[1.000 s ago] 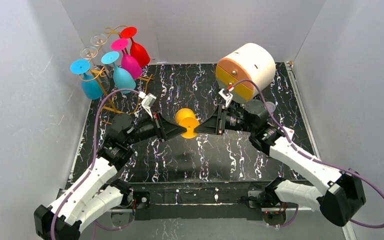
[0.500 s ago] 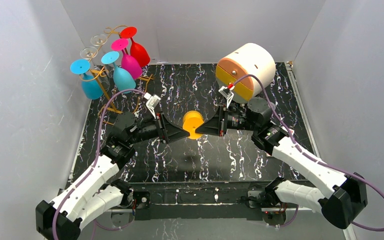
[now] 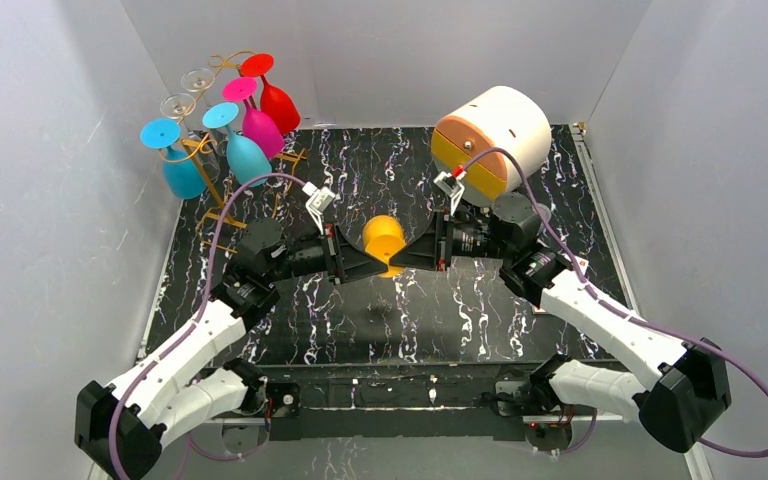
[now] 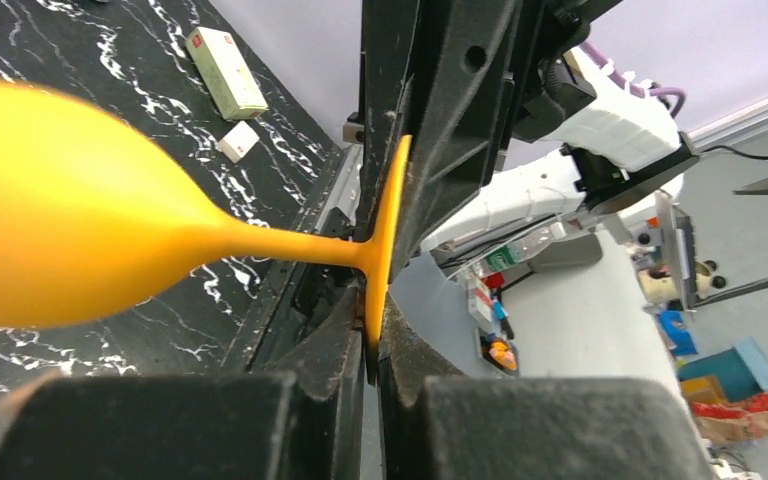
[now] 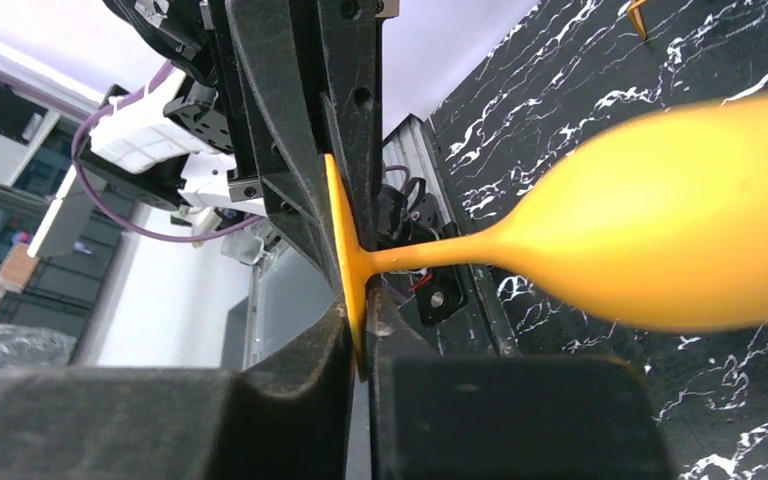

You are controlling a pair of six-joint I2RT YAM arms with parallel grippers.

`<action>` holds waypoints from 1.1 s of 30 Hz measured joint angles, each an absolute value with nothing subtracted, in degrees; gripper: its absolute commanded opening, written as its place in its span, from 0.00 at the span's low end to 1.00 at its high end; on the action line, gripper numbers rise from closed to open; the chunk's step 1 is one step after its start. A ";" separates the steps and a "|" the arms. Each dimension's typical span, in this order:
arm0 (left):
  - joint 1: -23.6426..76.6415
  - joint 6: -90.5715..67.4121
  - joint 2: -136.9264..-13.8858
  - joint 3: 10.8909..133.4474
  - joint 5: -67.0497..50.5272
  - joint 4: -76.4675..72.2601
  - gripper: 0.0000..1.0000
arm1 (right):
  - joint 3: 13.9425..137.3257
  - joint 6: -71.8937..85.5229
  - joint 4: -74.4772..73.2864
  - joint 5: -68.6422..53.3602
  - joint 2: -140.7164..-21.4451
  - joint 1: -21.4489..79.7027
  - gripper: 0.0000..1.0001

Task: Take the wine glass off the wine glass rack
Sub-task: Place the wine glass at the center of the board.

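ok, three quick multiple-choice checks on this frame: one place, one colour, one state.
1. Where does the wine glass rack stand?
A. far left corner
B. far right corner
C. between the arm bases

2. What colour is the wine glass held off the rack?
A. red
B. orange
C. blue

3. What grips its foot?
A. one gripper only
B. nothing
C. both the left gripper and the right gripper

Answers:
1. A, the top view shows the rack at far left.
2. B, its bowl is orange in every view.
3. C, each wrist view shows its jaws clamped on the foot disc.
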State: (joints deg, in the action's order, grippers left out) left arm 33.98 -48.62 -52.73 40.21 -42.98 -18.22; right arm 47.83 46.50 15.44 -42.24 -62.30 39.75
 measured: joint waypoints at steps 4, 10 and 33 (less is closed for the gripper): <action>34.26 -45.23 -50.87 39.70 -41.41 -16.27 0.00 | 47.83 46.63 14.57 -40.84 -61.93 39.88 0.55; 34.35 -35.18 -47.00 38.92 -40.16 -10.20 0.00 | 48.16 44.53 7.94 -31.16 -57.19 40.05 0.78; 34.37 -3.42 -45.43 34.81 -45.93 -8.16 0.00 | 62.72 36.25 -15.38 -34.50 -69.58 23.11 0.92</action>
